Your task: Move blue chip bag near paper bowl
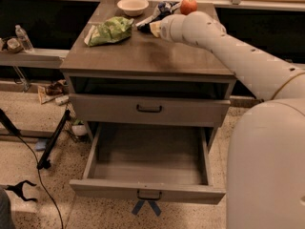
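While the hand (151,26) sits low over the back of the counter (143,56), right at the near end of the blue bag (161,9), it is closed, but I cannot tell whether it is gripping anything, because the rounded wrist covers it from this side. The bag lies slantwise behind the wrist, its far end close to the apple (188,5) and its near end pointing toward the green bag (110,30). The bowl (133,5) stands just beside it on the left of the view, near but apparently not touching. The bag looks close to the bowl as it lies, so I judge the step in hand to be a last short nudge leftward or the set-down. To do it well I would keep the motion small and slow, travel along the counter toward the bowl's right rim, and stop short of contact, since a light paper bowl would slide or tip at a push. I would keep the bag low so the slick foil does not slip, steer the wrist clear of the apple, which could roll, and lift straight up after release so nothing drags.
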